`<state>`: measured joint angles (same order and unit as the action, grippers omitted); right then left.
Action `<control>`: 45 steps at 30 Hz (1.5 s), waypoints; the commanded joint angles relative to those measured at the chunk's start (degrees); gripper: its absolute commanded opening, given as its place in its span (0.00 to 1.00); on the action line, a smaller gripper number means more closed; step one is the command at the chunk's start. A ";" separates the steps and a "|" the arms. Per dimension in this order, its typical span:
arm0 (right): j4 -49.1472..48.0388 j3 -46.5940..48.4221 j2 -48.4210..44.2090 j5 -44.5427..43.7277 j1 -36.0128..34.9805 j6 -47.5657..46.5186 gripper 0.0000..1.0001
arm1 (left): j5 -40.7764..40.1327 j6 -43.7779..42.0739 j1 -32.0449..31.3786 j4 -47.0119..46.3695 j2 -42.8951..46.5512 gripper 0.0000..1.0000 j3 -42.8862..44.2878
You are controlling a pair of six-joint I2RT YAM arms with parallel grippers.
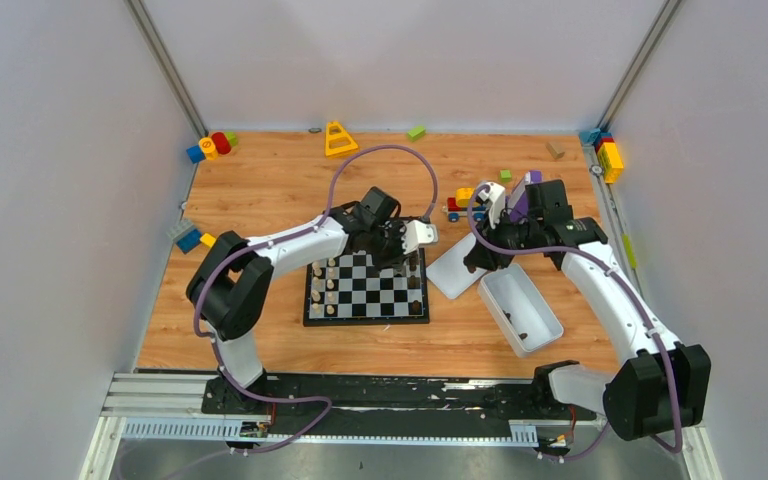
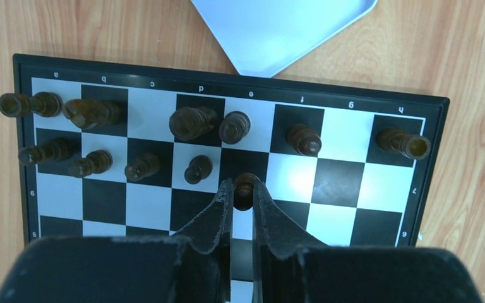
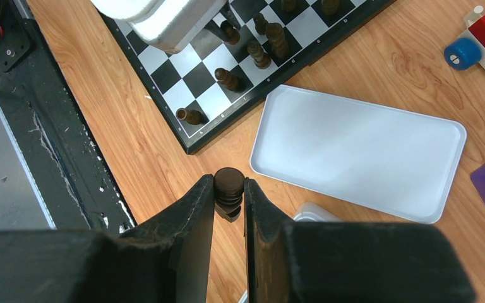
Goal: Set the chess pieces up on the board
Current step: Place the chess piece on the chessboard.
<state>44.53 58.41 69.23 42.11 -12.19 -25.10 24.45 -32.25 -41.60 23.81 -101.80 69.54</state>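
Left gripper (image 2: 243, 197) pinches a dark pawn (image 2: 247, 184) over the board (image 2: 328, 96); dark chessmen (image 2: 192, 122) crowd the rows just ahead, open squares toward the h-file; right gripper (image 3: 229, 201) clamps a dark chess piece (image 3: 229, 183) above bare wood, between the board's corner and white lid (image 3: 360, 145); black rail (image 3: 69, 145) nearby.

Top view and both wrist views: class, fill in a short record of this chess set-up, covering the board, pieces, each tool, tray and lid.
board: black and white checks, flat on the wooden table
dark pieces: two rows by the lettered edge, with gaps
pale pieces: along the opposite edge
left tool: shut on a dark pawn, over the board
right tool: shut on a dark piece, over wood near the lid
white lid: flat, beside the board's corner
white tray: beside the lid, small dark items inside
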 commanded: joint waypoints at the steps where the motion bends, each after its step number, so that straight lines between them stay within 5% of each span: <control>1: -2.01 -0.66 -1.35 1.05 0.25 0.23 0.03 | -1.42 0.67 -0.86 0.10 -1.50 0.00 4.03; 31: -1.84 -1.05 -0.85 1.48 0.24 0.06 0.04 | -2.63 0.08 -2.03 1.47 -4.79 0.07 5.27; 45: -1.70 -1.07 -0.68 1.82 0.28 0.23 0.04 | -3.08 -0.18 -2.08 1.41 -4.36 0.27 4.83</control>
<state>44.25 57.06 69.12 42.13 -12.19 -25.10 21.30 -32.16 -43.16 25.52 -106.67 72.93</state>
